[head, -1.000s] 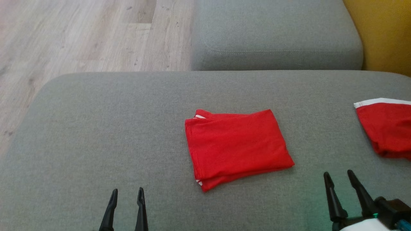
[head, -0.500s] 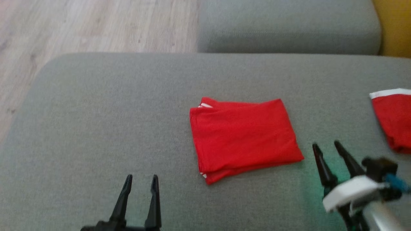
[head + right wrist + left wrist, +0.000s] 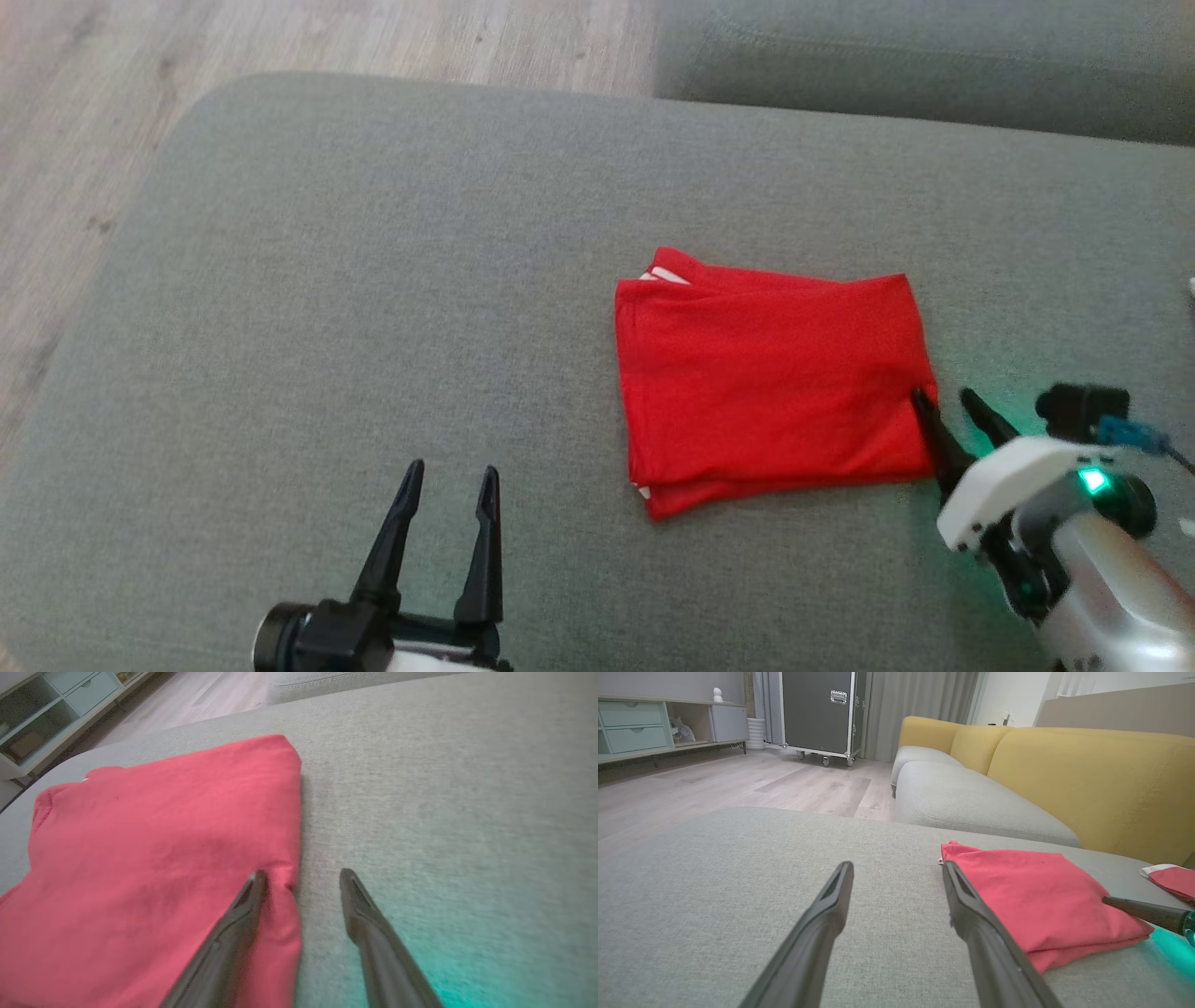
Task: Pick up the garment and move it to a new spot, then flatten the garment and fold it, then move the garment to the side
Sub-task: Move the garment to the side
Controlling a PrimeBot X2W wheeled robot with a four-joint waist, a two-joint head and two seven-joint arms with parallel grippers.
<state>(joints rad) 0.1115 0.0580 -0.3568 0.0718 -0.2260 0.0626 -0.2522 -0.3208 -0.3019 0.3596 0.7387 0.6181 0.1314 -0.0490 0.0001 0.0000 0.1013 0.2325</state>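
Garment (image 3: 770,378): you have it folded into a red rectangle on the grey cushion (image 3: 373,280), right of the middle in the head view; a white trim strip shows at its far left corner and again at its near left corner; the layered edges run along its near side.
Right gripper (image 3: 941,393): your fingers are spread and straddle the garment's right edge, near its front corner; in the right wrist view one finger lies over the red cloth and the other over bare grey fabric just beside it; nothing is pinched between them; that view is blurred, so the finger on the cloth may be pressing in or only resting on top.
Left gripper (image 3: 452,469): fingers spread, nothing between them; it sits over bare cushion, well to the left of the garment and nearer to you; in the left wrist view the garment's left edge lies just past one fingertip.
Second red piece (image 3: 1174,877): white-edged, on the same cushion, beyond the right gripper's finger in the left wrist view.
Surroundings: yellow sofa back (image 3: 1087,774) behind the grey seats; pale wood floor (image 3: 93,93) off the cushion's left.
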